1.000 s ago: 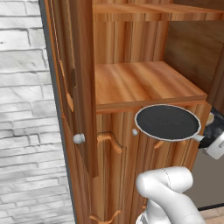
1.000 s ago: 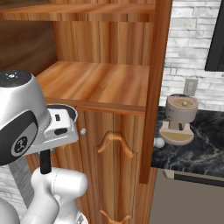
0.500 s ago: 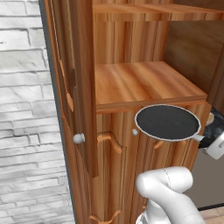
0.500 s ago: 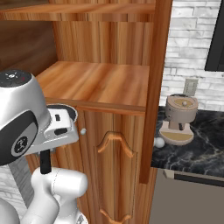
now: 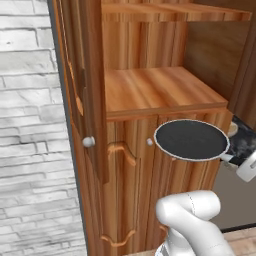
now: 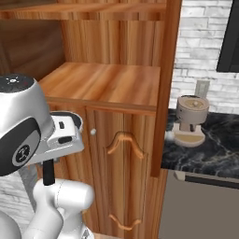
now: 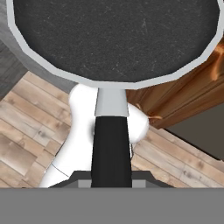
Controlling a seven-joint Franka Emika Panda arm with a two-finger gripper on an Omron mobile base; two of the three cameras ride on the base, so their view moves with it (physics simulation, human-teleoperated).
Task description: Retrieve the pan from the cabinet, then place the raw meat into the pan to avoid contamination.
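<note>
The cabinet has shifted in view over the last second; both base views differ from the earlier ones, and I read that as the base moving with the pan [image 5: 190,139] already out of the cabinet [image 5: 150,90]; retrieval looks done, the meat step has not begun.

Pan: hangs in free air in front of the cabinet's lower doors, just below the front lip of the open shelf, roughly level, black inside facing up; the shelf behind it is bare wood. From the hand view I look straight along the handle [image 7: 111,144] to the black disc and its pale rim, with plank floor and the lower cabinet door beneath.

Pincer [image 7: 112,175]: pressed together on the pan's handle; the dark grip runs down between the fingertips, so I call it a firm pinch near the handle's end.

Arm: in the left base view the elbow is folded low at the bottom and the hand sits at the right edge beside the pan's handle; in the right base view the wrist block [image 6: 63,133] is level with the lower doors.

Raw meat: I cannot find it. A dark marble counter [image 6: 219,154] with a coffee machine [image 6: 190,120] lies to the right; my guess is the pan goes there next, carried level.
</note>
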